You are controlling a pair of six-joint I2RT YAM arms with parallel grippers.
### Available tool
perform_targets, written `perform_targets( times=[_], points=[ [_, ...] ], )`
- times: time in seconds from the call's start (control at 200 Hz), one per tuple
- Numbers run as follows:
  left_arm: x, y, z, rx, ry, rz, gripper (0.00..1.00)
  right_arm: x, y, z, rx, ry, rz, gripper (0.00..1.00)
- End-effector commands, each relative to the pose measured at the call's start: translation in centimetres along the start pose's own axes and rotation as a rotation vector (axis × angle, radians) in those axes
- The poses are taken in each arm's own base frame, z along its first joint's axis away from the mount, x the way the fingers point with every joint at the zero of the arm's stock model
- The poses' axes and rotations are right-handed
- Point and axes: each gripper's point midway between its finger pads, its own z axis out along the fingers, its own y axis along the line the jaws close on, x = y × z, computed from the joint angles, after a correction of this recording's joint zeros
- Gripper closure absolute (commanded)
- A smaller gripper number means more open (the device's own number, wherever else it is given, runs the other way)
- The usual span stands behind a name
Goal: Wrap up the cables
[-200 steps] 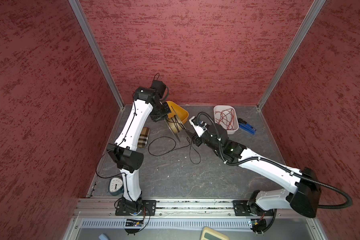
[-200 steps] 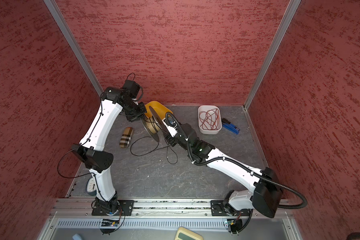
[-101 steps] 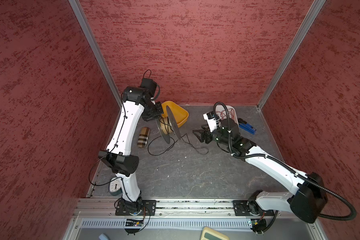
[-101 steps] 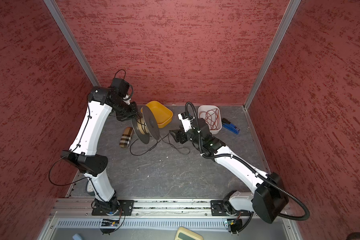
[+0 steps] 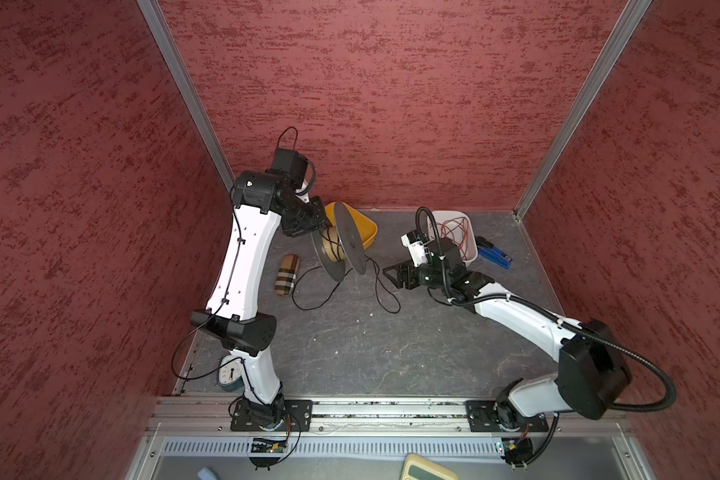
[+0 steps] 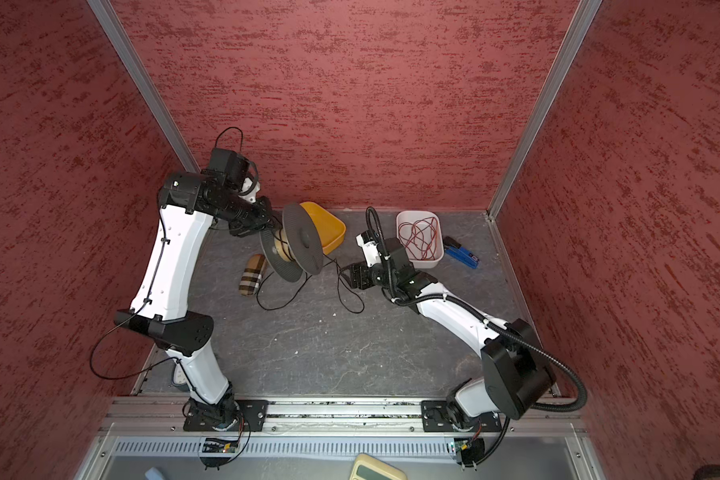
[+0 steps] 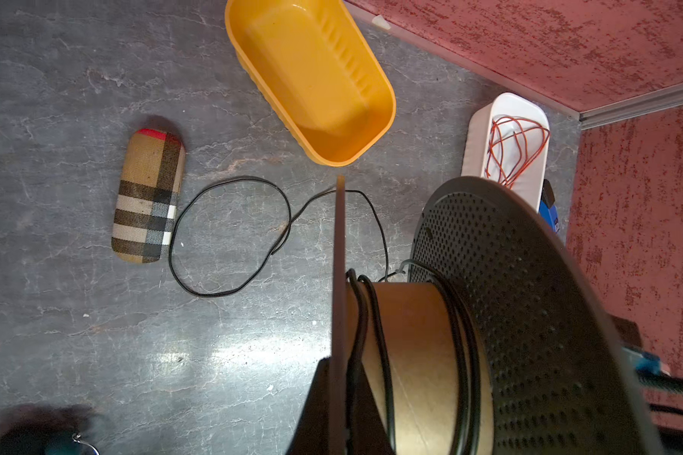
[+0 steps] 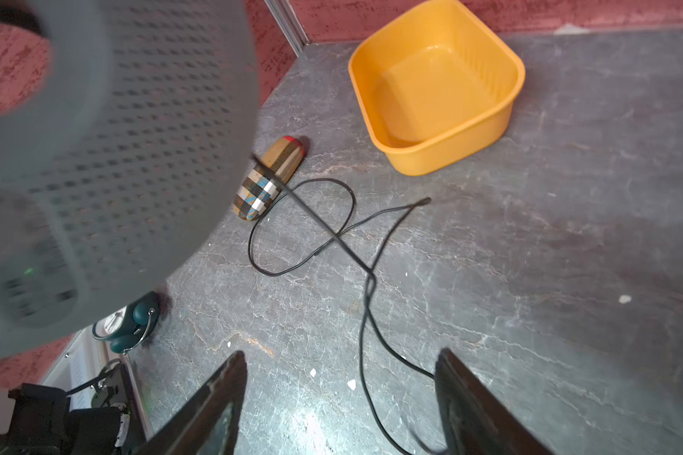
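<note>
In both top views the left tool (image 5: 320, 230) is clamped shut on one flange of the grey spool (image 5: 352, 239) and holds it clear of the table (image 5: 350, 353) with its axle roughly level. That pose suits winding, since it leaves the core free all round to take wire. The left arm rises from its base, elbows high and reaches toward the far wall, with the wrist bent down to the spool. The cable (image 5: 310, 308) comes off the core and lies slack in loops on the table just near of the spool. The loops lie between the plaid case (image 5: 287, 275) on the left and the right tool (image 5: 393, 276). The right arm stretches low and leftward, forearm nearly level, and its tool points at the spool. A yellow tub (image 5: 368, 232) sits far of the spool, and a white tray (image 5: 470, 259) of red wires stands at far right. The left wrist view shows the flange edge-on between that tool's dark fingers (image 7: 316, 394). A few black turns already lie on the cardboard core, and the rest of the cable drops to a loop beside the case. In the right wrist view the fingers (image 8: 213, 405) stand wide apart and grip nothing. A strand of cable crosses the table between them, well placed for a pick. The bottom corner is too blurred to tell whether the strand touches a finger.
</note>
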Motion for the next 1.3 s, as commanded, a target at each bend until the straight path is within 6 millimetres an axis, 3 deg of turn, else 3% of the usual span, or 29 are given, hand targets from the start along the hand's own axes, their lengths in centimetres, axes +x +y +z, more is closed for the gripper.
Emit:
perform_targets(
  times=[0.0, 0.21, 0.356, 0.641, 0.837, 0.937, 1.082, 1.147, 1.292],
  points=[
    [-0.9, -2.3, -3.0, 0.119, -0.094, 0.04, 1.0, -1.5, 0.6, 0.4, -0.058, -0.016, 0.037, 0.24],
    [-1.3, -2.8, -4.1, 0.147, -0.122, 0.002, 1.0, -1.7, 1.5, 1.8, -0.14, -0.017, -0.014, 0.24],
    [-1.1, -3.1, -4.1, 0.16, -0.106, -0.019, 1.0, -2.6, 0.4, 3.2, -0.093, -0.044, -0.039, 0.24],
    [-1.0, -3.7, -4.5, 0.194, -0.108, -0.035, 1.0, -5.4, 2.4, 6.5, -0.242, -0.091, -0.038, 0.24],
    [-0.8, -3.8, -4.7, 0.201, -0.102, -0.055, 1.0, -5.3, 2.8, 8.9, -0.343, -0.09, 0.001, 0.27],
    [-0.9, -3.6, -4.6, 0.201, -0.097, -0.072, 1.0, -4.9, 3.1, 9.8, -0.375, -0.063, 0.022, 0.4],
    [-1.5, -2.4, -4.5, 0.173, -0.107, -0.134, 1.0, -3.9, 3.3, 9.4, -0.364, -0.035, 0.032, 0.83],
    [-1.9, -1.7, -4.4, 0.148, -0.119, -0.174, 1.0, -3.2, 3.3, 8.6, -0.333, -0.017, 0.022, 0.97],
    [-2.9, 0.3, -3.9, 0.05, -0.17, -0.281, 1.0, -0.9, 4.0, 6.5, -0.213, 0.012, -0.071, 1.0]
  ],
)
